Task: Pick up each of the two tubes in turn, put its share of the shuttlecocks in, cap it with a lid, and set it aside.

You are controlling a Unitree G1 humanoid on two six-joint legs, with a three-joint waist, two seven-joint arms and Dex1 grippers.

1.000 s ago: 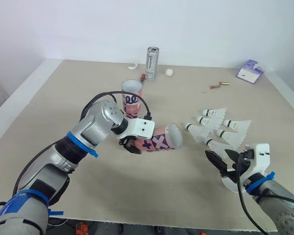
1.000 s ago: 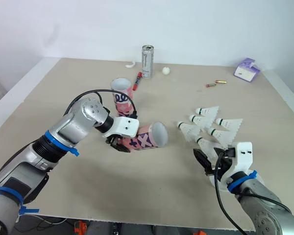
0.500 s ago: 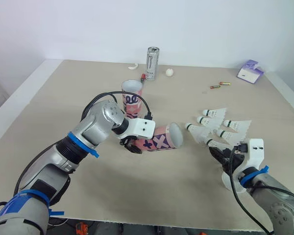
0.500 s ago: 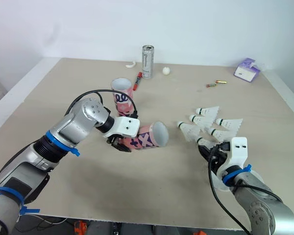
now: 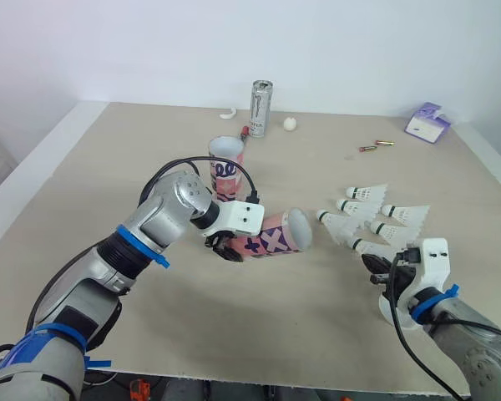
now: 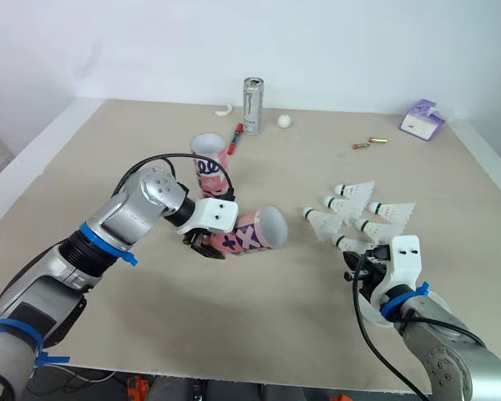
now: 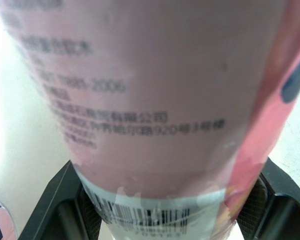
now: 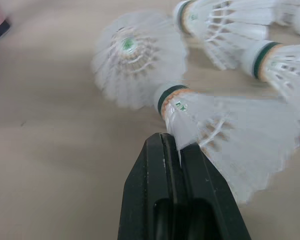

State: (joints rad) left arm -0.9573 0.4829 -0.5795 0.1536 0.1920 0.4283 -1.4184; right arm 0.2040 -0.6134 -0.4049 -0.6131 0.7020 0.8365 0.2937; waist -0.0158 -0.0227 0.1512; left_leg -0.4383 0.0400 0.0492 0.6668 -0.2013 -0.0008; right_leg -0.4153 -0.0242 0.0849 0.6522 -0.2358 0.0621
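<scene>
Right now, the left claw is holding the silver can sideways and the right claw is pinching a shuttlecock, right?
No. The left claw holds the pink tube sideways, not the silver can, which stands far back on the table; the left eye view shows it. The right claw is pinching a shuttlecock.

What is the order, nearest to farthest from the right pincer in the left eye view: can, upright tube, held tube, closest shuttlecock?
From the right pincer:
1. Shuttlecock, at its tips, right side.
2. Held tube, centre, turned sideways.
3. Upright tube, left of centre, farther back.
4. Can, far back, centre.
</scene>
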